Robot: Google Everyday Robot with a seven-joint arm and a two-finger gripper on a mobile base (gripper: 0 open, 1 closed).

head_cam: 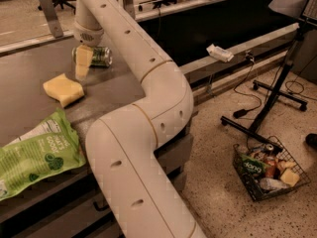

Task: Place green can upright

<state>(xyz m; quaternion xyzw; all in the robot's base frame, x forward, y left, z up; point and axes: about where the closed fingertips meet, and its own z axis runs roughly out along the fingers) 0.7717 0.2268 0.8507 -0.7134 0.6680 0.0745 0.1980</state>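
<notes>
- Hand (pixel 82 63) low over grey tabletop (pixel 29 68), overlapping left end of small green metal can (pixel 98 56) — not gripping it.
- Can lying on its side, just beyond yellow sponge block (pixel 63 89).

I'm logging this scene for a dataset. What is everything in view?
can: one, green, on its side, far table, behind the gripper
sponge: one, yellow, table, nearer than the can
snack bag: one, green, table's near left edge
table: one, grey, left
white item: one, white, ledge beyond table
basket: one, dark wire, floor right, holds groceries
stand: one, black, floor right
arm: one, white, reaching over the table
gripper: one, pale yellow, at the can
</notes>
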